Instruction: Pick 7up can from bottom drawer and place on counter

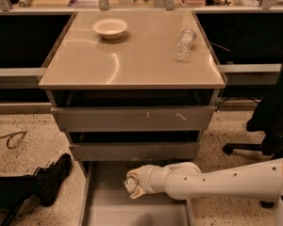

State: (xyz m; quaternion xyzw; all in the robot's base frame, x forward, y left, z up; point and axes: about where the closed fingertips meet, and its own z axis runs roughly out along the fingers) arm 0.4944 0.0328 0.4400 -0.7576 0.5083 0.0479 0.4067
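The bottom drawer [108, 206] is pulled open at the foot of the cabinet, its flat grey floor showing. My gripper [133, 184] reaches in from the right on a white arm, well above the drawer floor. Its cream fingers [137, 172] are closed around the small silvery 7up can [129, 185], which is mostly hidden by them. The beige counter [132, 60] lies above, at the top of the cabinet.
A white bowl [110, 28] and a clear plastic bottle [184, 44] lying on its side sit on the counter. Two closed grey drawers [132, 118] are above the open one. A person's black boot [52, 179] lies left of the drawer. A chair base [245, 148] stands at right.
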